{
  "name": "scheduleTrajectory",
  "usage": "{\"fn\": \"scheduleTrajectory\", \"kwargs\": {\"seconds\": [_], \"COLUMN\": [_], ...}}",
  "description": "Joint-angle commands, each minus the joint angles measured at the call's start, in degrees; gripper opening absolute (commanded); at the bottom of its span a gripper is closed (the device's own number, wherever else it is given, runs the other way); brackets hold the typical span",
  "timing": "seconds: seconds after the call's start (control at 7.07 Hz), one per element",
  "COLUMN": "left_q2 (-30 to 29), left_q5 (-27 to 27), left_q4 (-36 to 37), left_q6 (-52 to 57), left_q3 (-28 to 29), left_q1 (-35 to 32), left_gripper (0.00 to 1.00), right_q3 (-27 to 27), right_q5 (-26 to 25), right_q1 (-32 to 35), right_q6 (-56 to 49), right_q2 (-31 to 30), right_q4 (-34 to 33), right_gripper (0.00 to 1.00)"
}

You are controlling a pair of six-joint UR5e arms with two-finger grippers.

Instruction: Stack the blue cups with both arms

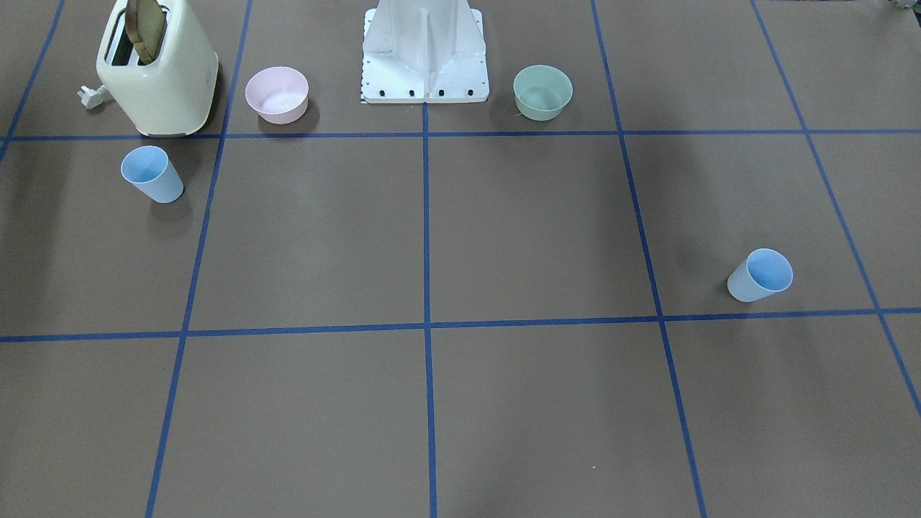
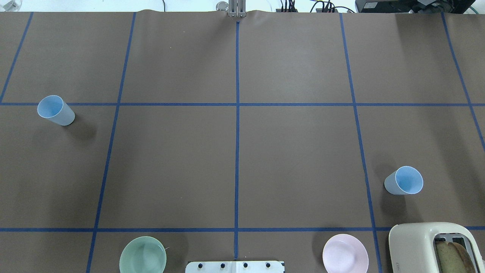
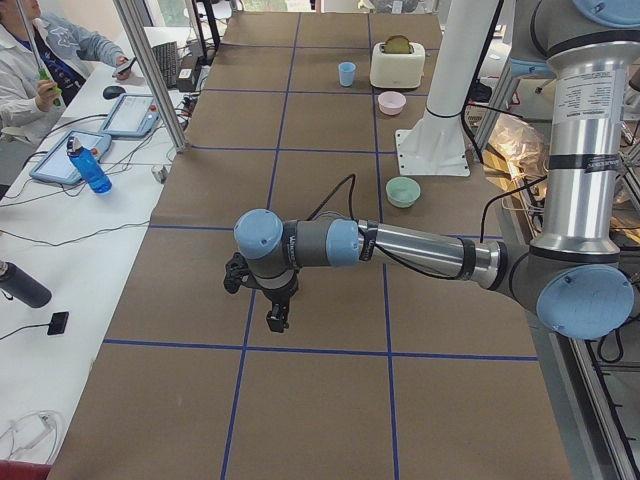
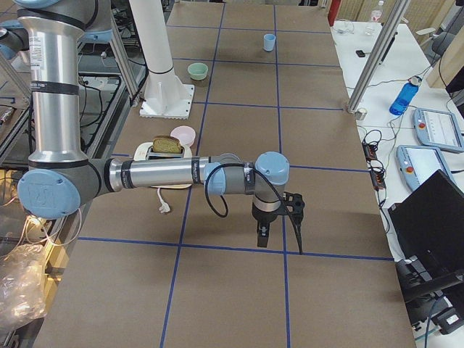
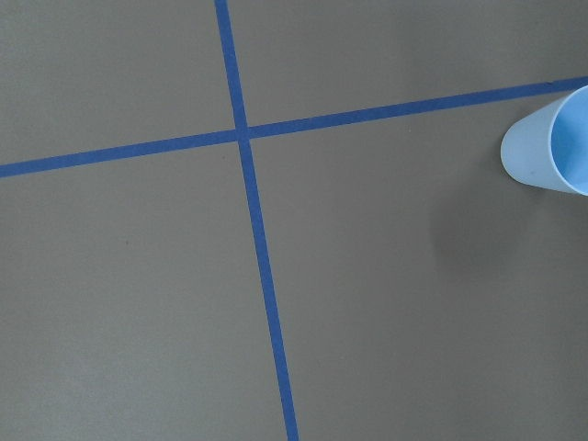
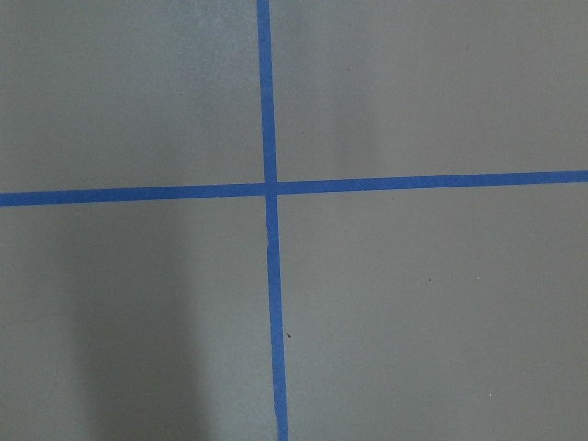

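The left fingers (image 3: 277,320) and right fingers (image 4: 262,236) hang above the worktop (image 2: 295,159), holding nothing, it seems; how far open they are cannot be told. One blue cup (image 2: 55,110) stands on the robot's far left, the other blue cup (image 2: 404,181) on its right, near the toaster (image 2: 424,242) and the pink bowl (image 2: 345,253).

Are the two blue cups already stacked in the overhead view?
No, the left blue cup and the right blue cup stand far apart, each alone on opposite sides.

No legible text — label on toaster (image 2: 416,242) (tiny) unreadable.
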Motion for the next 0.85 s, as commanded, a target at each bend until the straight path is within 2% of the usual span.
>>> {"fn": "scheduleTrajectory", "kwargs": {"seconds": [0.0,0.28,0.42,0.71], "left_q2": [-0.1,-1.8,-4.6,-8.8], "left_q5": [-0.2,-0.4,-1.4,-2.0], "left_q4": [0.0,-0.7,-0.7,-2.4], "left_q6": [-0.2,-0.2,-3.9,-11.6], "left_q3": [0.0,-0.2,0.5,1.4], "left_q1": [0.0,0.3,0.7,6.9], "left_gripper": [1.0,1.0,1.0,1.0], "right_q3": [1.6,2.9,3.0,5.3], "right_q5": [0.0,0.1,0.6,3.6], "right_q1": [0.0,-0.2,-0.2,-0.5], "right_q6": [-0.6,-0.1,-0.3,-0.7], "right_q2": [0.1,1.2,1.2,1.0], "right_q4": [0.0,0.0,0.0,-0.2], "right_gripper": [1.0,1.0,1.0,1.0]}}
